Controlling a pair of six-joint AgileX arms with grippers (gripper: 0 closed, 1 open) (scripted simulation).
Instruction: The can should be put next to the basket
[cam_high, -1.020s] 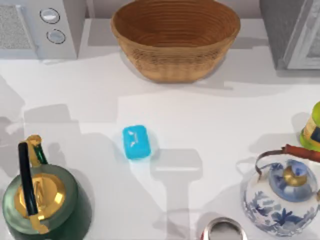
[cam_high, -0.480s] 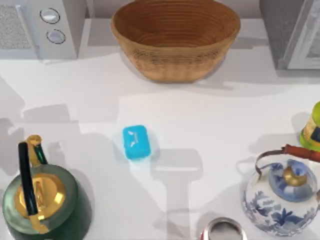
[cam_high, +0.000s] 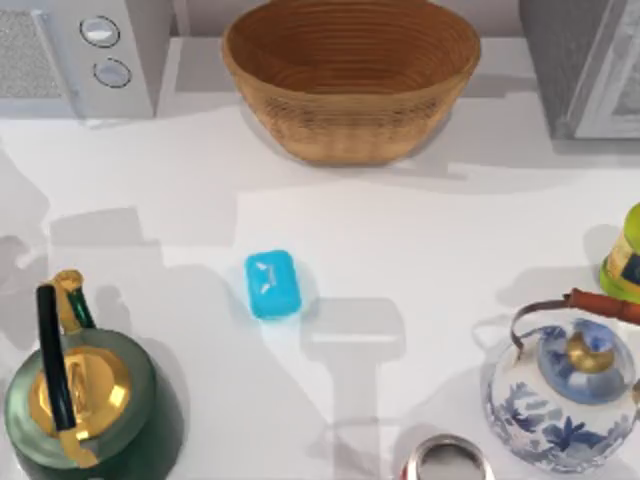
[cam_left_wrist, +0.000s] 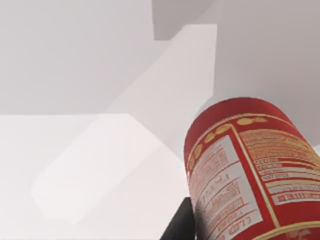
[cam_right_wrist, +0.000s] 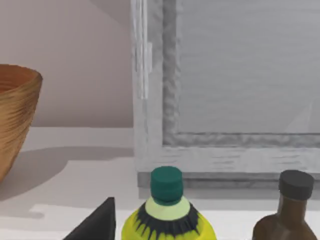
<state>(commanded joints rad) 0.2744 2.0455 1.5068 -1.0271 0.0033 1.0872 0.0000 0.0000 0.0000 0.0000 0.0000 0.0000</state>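
Nothing has moved since the earlier top views: the can (cam_high: 447, 460) sits cut off at the near table edge, left of the blue-white kettle (cam_high: 566, 405), well apart from the basket (cam_high: 350, 75) at the far edge. Upright there with its silver top showing, the can looms close in the left wrist view, red label side on, long axis tilted in that picture. One dark finger tip (cam_left_wrist: 180, 225) shows just beside the can and another (cam_right_wrist: 97, 225) by the yellow bottle (cam_right_wrist: 167, 220); can't tell either gripper's finger spread or any contact.
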